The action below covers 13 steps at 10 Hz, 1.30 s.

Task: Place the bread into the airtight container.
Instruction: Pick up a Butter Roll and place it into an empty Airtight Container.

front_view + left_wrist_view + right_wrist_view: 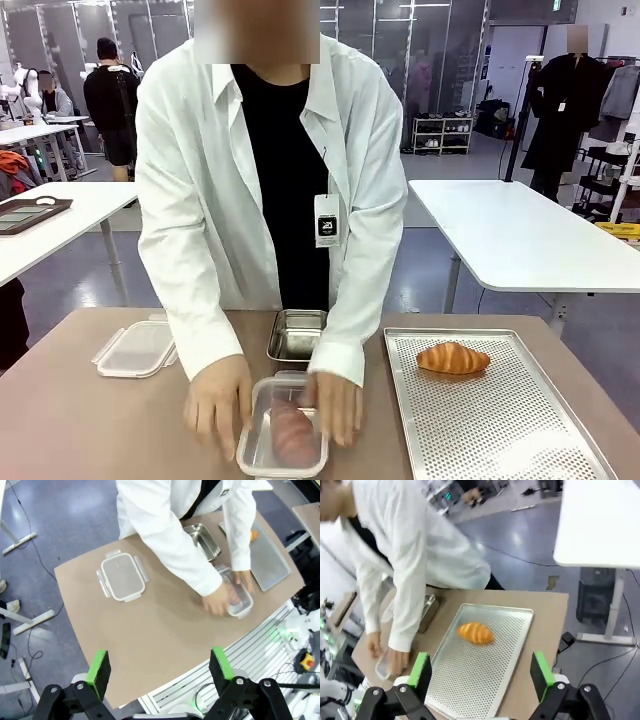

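Around the container, the person's hands could be hit if the wide-open, empty left gripper or right gripper descends.

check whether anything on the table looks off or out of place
Nothing spilled or damaged. The clear container sits close to the table's near edge, a person's hand on each side, a reddish loaf inside. A lid lies apart at left; the croissant rests on the tray.
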Each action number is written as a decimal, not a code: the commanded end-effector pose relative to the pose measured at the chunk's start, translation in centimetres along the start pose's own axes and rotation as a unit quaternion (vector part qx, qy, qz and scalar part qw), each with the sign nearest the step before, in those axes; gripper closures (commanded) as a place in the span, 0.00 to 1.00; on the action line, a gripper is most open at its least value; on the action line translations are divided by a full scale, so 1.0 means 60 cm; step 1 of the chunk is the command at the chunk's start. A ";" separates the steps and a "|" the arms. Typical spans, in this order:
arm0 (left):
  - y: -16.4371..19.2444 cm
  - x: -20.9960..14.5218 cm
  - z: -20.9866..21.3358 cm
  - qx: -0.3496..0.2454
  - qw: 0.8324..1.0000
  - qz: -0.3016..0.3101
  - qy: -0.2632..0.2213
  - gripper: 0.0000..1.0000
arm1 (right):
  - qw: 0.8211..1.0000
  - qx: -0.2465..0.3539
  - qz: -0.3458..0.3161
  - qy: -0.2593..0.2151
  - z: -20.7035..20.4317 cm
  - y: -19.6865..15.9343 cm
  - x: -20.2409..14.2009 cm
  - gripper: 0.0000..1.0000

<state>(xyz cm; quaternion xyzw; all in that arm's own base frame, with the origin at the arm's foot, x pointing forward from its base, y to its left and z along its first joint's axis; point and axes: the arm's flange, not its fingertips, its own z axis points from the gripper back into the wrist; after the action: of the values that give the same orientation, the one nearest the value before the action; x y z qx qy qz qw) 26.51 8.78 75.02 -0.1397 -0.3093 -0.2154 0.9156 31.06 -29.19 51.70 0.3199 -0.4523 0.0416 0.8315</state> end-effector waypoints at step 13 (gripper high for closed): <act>-0.002 0.000 0.001 -0.004 1.000 -0.007 -0.001 0.00 | 0.993 -0.101 -0.061 0.001 -0.040 -0.050 -0.059 0.00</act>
<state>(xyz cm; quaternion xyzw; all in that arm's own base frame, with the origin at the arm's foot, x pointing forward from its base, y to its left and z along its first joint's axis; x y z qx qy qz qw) 26.51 8.77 75.02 -0.1397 -0.3093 -0.2154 0.9156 31.85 -29.08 46.74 0.2581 -0.4241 -0.0557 0.8662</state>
